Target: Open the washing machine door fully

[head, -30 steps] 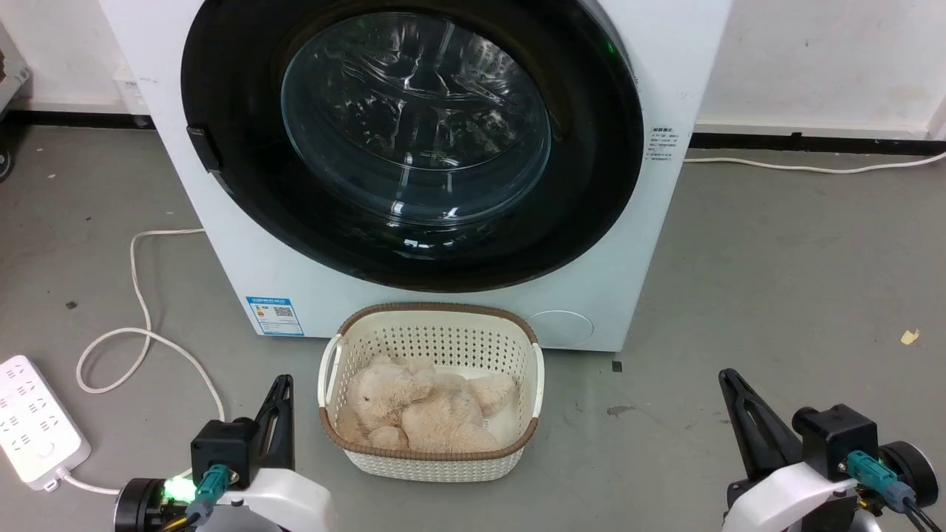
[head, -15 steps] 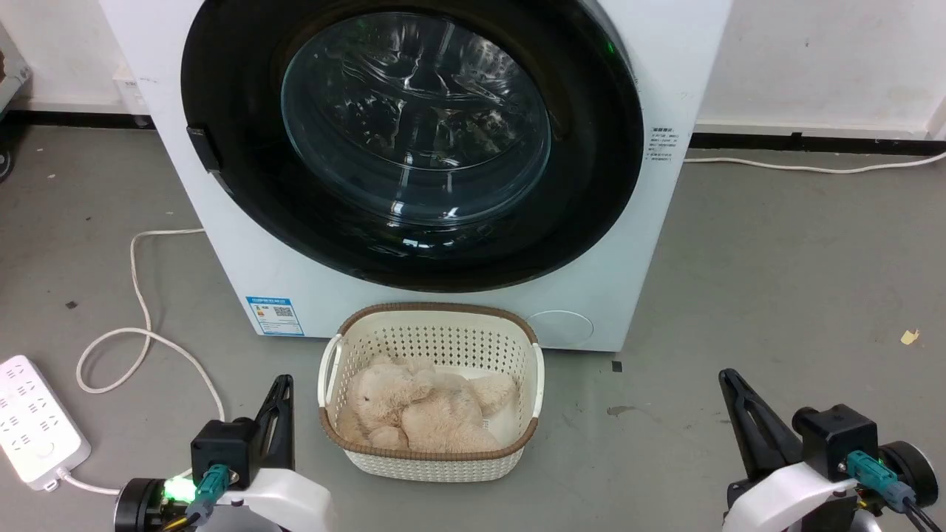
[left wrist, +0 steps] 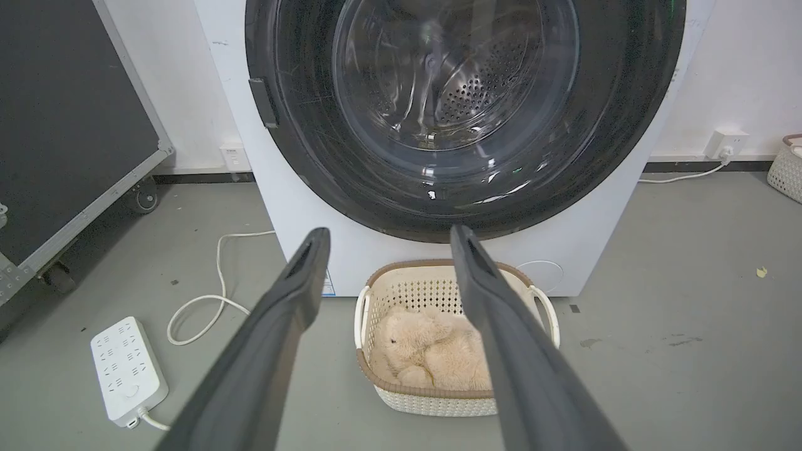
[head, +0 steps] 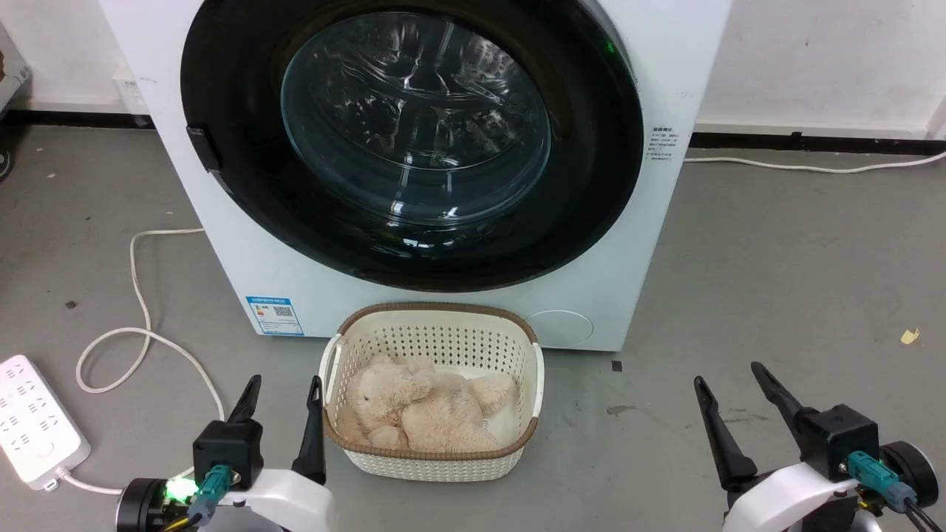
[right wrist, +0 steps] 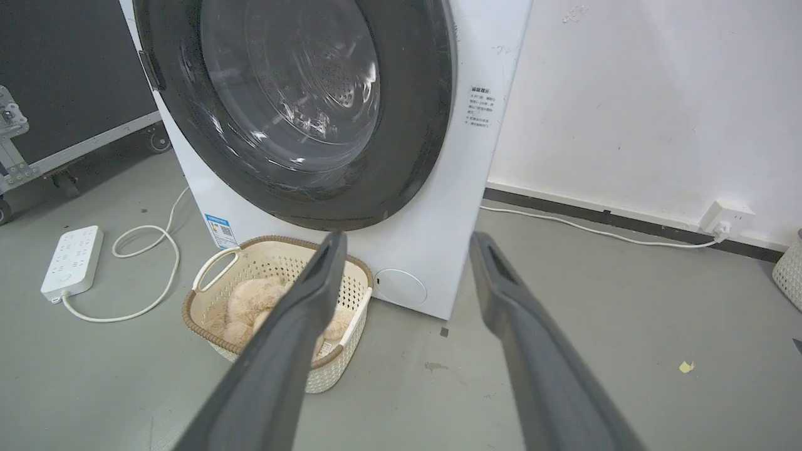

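Washing machine door (head: 414, 140) lies shut, flush on the front of the washing machine (head: 635, 244), upper centre of the head view. Below it, from the left: a white power strip (head: 33, 421), the left gripper (head: 285, 380) spread wide and empty, a cream basket (head: 436, 467) holding a plush toy (head: 421, 414) just before the machine, the right gripper (head: 726, 373) likewise wide and empty.

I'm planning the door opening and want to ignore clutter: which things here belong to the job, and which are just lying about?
Job: washing machine door, shut; washing machine; left gripper, open; right gripper, open.

Lying about: laundry basket on the floor before the machine; plush toy inside it; power strip; white cable.
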Tool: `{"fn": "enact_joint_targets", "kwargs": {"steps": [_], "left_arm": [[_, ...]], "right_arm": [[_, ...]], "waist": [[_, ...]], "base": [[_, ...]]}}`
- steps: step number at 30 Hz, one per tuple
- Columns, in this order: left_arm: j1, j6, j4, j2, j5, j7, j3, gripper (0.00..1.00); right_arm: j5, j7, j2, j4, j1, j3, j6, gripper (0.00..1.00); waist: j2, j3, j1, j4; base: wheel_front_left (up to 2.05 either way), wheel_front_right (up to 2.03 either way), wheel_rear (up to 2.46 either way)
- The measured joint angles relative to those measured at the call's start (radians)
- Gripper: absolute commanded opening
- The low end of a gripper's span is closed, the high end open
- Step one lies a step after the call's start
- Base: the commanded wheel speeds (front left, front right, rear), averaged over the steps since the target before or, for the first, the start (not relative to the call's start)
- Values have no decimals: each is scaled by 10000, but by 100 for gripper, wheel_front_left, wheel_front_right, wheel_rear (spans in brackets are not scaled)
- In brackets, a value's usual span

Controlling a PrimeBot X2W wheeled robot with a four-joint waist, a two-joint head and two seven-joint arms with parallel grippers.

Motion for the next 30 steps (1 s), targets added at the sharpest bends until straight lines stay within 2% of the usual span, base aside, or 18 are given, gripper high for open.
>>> {"fn": "enact_joint_targets", "kwargs": {"steps": [22, 30], "left_arm": [[-82, 192, -136, 0, -96, -453, -370, 100], [-267, 370, -259, 0, -211, -619, -558, 100]], "right_arm": [[79, -451, -29, -84, -35, -38, 0, 100], [96, -596, -391, -155, -431, 8, 0, 100]], "waist": [[0, 481, 1, 73], [0, 792, 1, 167]], "base": [[0, 0, 0], [0, 0, 0]]}}
